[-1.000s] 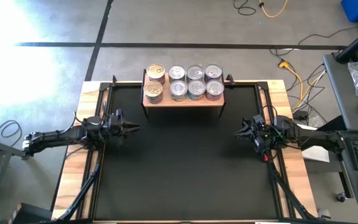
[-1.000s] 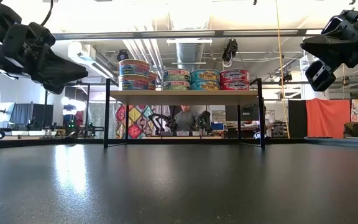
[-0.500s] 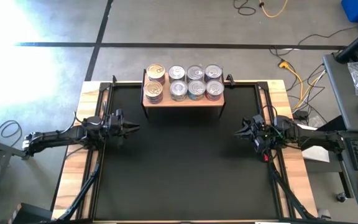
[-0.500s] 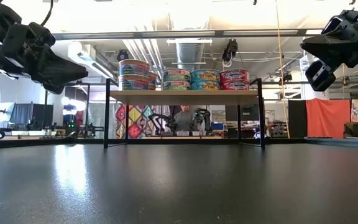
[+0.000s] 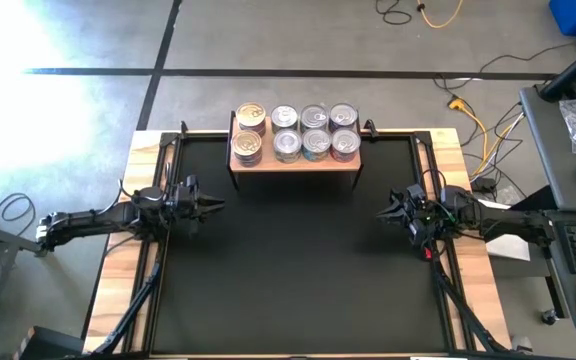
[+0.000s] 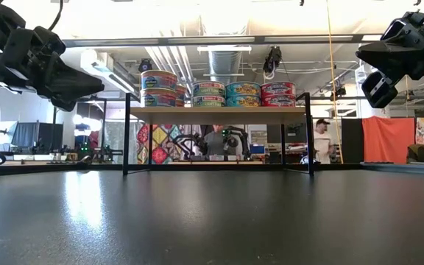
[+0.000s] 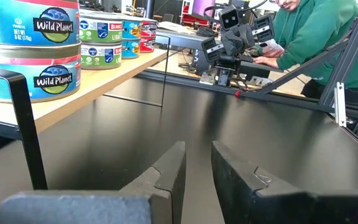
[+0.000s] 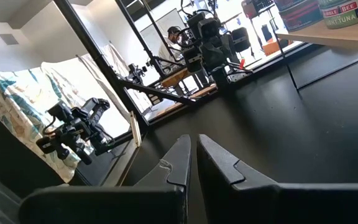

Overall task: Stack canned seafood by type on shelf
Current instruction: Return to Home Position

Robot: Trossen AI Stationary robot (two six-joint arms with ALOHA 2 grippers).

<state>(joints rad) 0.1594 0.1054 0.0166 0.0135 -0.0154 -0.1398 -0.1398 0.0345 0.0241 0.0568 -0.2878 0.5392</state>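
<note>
High view showed short round silver-lidded seafood tins (image 5: 299,131) stacked on the low light-wood shelf (image 5: 293,161); left pincer (image 5: 218,205) slightly open, right pincer (image 5: 380,212) clenched, both empty above the black bench (image 5: 288,270).

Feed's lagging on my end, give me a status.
Left hand and right hand empty, both off the shelf. Tuna cans stacked on it in four columns. Black tabletop bare between the arms.
</note>
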